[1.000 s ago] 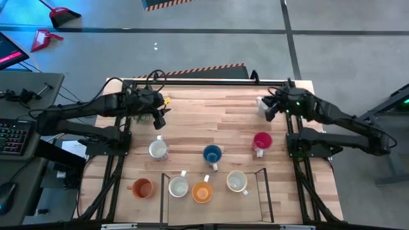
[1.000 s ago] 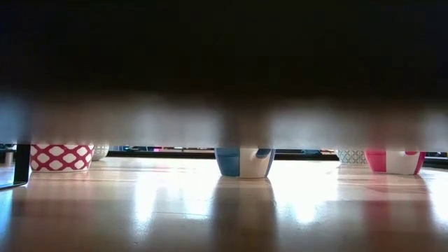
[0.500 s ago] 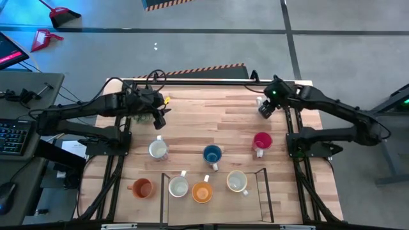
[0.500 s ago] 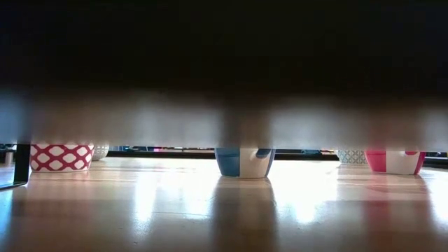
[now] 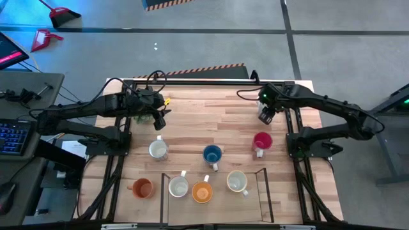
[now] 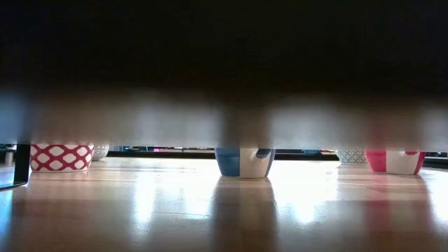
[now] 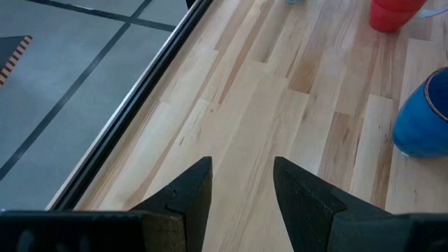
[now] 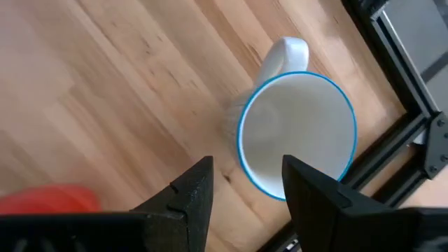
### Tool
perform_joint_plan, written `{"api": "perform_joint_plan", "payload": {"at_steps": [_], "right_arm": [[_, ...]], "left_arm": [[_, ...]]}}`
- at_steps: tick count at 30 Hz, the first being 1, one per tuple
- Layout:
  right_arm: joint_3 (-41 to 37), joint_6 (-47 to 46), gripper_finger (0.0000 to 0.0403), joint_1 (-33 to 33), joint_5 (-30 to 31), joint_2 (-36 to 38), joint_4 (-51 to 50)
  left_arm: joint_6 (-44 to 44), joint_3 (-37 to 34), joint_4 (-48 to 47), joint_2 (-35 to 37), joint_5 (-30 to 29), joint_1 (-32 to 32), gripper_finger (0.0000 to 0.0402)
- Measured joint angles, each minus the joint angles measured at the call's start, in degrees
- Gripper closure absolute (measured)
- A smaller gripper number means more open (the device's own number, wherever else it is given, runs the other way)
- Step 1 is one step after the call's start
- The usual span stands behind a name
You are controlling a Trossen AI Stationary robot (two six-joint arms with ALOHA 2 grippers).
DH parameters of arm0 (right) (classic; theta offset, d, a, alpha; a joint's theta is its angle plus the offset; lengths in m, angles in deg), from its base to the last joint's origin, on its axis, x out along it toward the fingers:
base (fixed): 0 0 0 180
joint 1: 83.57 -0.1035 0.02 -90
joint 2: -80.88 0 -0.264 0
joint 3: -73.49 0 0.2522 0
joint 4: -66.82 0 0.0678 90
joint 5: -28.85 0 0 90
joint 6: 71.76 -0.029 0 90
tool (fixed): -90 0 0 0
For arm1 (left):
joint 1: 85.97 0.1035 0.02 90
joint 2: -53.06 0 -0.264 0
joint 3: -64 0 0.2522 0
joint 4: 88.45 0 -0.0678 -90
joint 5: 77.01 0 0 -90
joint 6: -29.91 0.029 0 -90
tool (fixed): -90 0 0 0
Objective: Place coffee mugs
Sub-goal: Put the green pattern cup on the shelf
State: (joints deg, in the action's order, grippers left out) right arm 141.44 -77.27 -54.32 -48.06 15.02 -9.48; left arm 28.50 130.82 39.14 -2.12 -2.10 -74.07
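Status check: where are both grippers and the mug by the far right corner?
Right gripper open, above white blue-rimmed mug, mug upright on the table, not held. Left gripper open, empty, over far left of table. Nothing in the way.

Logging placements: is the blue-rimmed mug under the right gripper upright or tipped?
Upright. The mug shows its round open mouth, empty and white inside, below the open right gripper.

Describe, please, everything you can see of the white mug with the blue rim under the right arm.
The white ceramic mug with a thin blue rim stands upright and empty on the light wooden table, near its far right corner beside the black frame. Its white loop handle shows at one side. The right gripper hovers above, jaws open, apparently not touching it.
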Motion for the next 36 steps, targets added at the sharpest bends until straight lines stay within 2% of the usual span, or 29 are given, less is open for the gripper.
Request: {"api": "perform_joint_plan", "payload": {"at_steps": [9,17,26,36], "right_arm": [[-0.04,-0.11,0.0257,0.00,-0.12,-5.40,1.58],[-0.04,-6.03,0.0257,0.02,-0.04,-10.31,2.69],[-0.04,-11.10,0.0257,0.02,0.43,-14.58,2.89],[-0.06,-11.85,0.0257,0.12,2.02,-18.32,3.62]], "left_arm": [[-0.01,0.00,0.00,0.00,0.00,0.00,0.0259],[0.02,0.00,0.02,0.00,0.12,0.00,0.0259],[0.15,0.00,0.00,0.00,4.07,-0.02,0.0259],[1.30,0.00,0.00,-0.01,4.07,0.00,0.0259]]}}
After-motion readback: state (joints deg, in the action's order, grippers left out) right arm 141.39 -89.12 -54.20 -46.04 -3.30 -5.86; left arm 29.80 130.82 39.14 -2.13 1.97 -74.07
